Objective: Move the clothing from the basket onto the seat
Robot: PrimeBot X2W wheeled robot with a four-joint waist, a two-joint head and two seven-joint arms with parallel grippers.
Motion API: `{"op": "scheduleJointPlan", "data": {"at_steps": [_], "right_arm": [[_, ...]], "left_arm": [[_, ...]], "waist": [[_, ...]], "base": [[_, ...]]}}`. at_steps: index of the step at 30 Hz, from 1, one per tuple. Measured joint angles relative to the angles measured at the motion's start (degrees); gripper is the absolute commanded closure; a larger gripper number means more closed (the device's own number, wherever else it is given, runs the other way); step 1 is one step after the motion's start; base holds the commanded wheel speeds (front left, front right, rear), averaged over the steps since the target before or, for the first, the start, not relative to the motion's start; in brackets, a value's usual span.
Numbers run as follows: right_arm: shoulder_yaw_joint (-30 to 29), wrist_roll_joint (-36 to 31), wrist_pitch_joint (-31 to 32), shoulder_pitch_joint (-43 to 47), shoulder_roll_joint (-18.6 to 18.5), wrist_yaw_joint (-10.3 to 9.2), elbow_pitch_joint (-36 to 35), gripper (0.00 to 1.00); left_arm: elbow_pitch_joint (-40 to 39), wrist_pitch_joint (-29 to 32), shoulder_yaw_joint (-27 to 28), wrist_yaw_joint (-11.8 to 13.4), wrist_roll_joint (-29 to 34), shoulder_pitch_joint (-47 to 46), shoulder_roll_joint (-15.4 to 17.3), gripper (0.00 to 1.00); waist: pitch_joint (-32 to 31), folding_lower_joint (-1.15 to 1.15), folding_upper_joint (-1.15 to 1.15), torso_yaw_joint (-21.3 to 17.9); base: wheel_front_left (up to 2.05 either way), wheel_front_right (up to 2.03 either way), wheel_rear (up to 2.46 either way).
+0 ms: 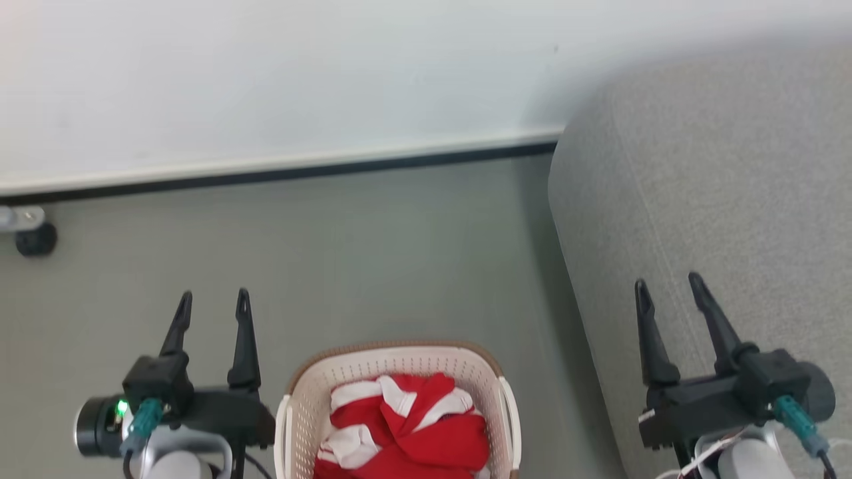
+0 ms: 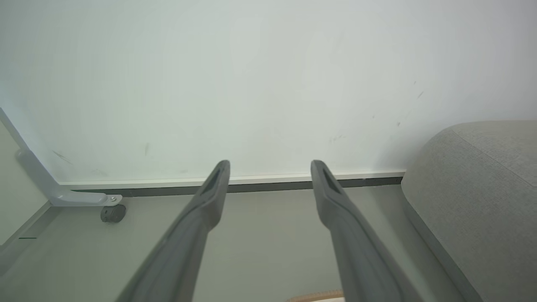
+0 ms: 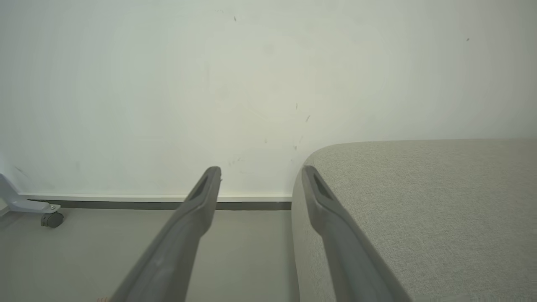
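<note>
Nearest the robot, at the bottom middle of the head view, the basket [image 1: 399, 356] stands on the grey floor [image 1: 373, 253]. The clothing [image 1: 406, 426] lies crumpled inside it, red with white stripes, below the brown rim.

The left gripper [image 1: 214, 295] is just beside the basket on the robot's left. Its fingers are spread apart with nothing between them, and a green light [image 1: 122, 407] glows on its wrist. The right gripper [image 1: 667, 281] is well apart from the basket on the other side. Its fingers are also spread and empty, seen against the side of the light-grey sofa [image 1: 719, 186].

The head view shows the garments. The left wrist view catches just a sliver of the basket rim [image 2: 314, 298] at its bottom edge, between the parted fingers [image 2: 209, 201]. It has the sofa's rounded end [image 2: 474, 197] off to its right.

The right wrist view looks along the fingers [image 3: 197, 205] straight at the sofa's corner. One finger crosses the floor and the other crosses the flat upholstered top [image 3: 419, 188], whose weave is plain there.

Farther off, a black caster [image 1: 36, 239] on a pale metal leg [image 2: 42, 180] sits near the wall on the left. A dark skirting strip [image 1: 299, 169] runs along the foot of the white wall [image 1: 266, 80], which bears a few small scuff marks [image 3: 295, 147] in the wrist views.
</note>
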Motion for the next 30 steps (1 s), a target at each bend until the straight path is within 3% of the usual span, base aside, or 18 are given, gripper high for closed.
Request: {"op": "scheduleJointPlan", "data": {"at_steps": [14, 30], "right_arm": [[1.11, 0.00, 0.00, 8.08, 0.26, 0.00, -1.74, 0.00], [1.20, 0.00, 0.00, 9.81, 0.27, 0.00, -4.15, 0.00]], "left_arm": [[-6.42, 0.00, 0.78, -0.08, 0.00, 10.71, 0.59, 0.00], [-10.67, 0.00, 0.91, -0.13, 0.01, 13.29, 0.60, 0.00]], "waist": [[-9.76, 0.00, 0.00, 0.78], [-11.15, 0.01, 0.01, 0.68]], "base": [[0.00, 0.00, 0.00], [0.00, 0.00, 0.00]]}}
